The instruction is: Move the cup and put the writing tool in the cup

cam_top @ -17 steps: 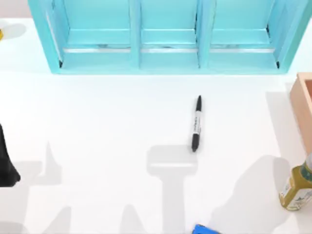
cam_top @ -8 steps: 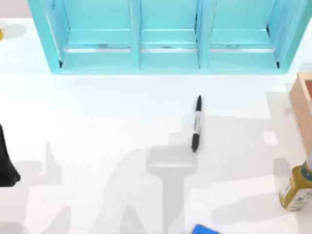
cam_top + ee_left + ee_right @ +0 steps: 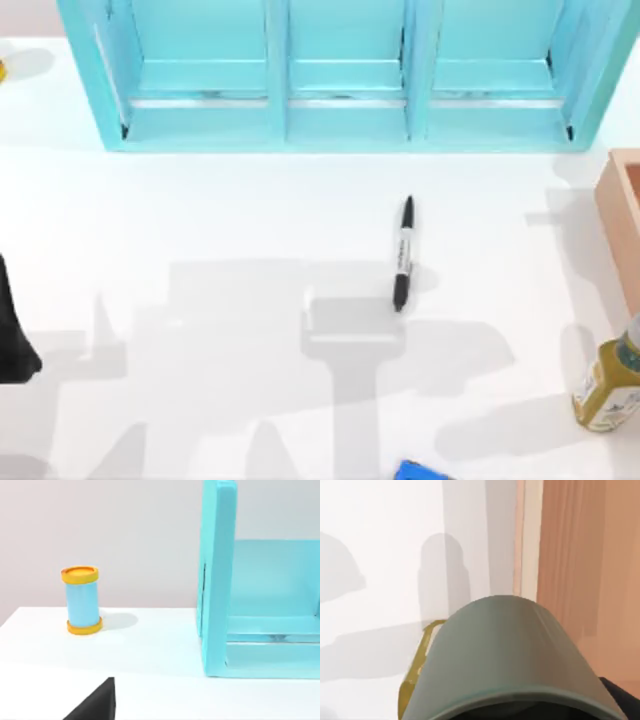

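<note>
While the marker (image 3: 402,254) lies untouched mid-table, the cup (image 3: 507,655) sits right up against the right wrist camera, apparently carried; finger state can't be told. Left arm (image 3: 12,330) parked at left edge. Cup placement and insertion remain.

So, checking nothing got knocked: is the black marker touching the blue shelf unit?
Apart. The top view shows bare white table between the marker and the shelf unit's front edge.

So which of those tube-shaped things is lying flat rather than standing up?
The black marker, lying flat mid-table in front of the turquoise shelf. The yellow-green bottle at the right edge and the blue canister with orange ends both stand upright.
</note>
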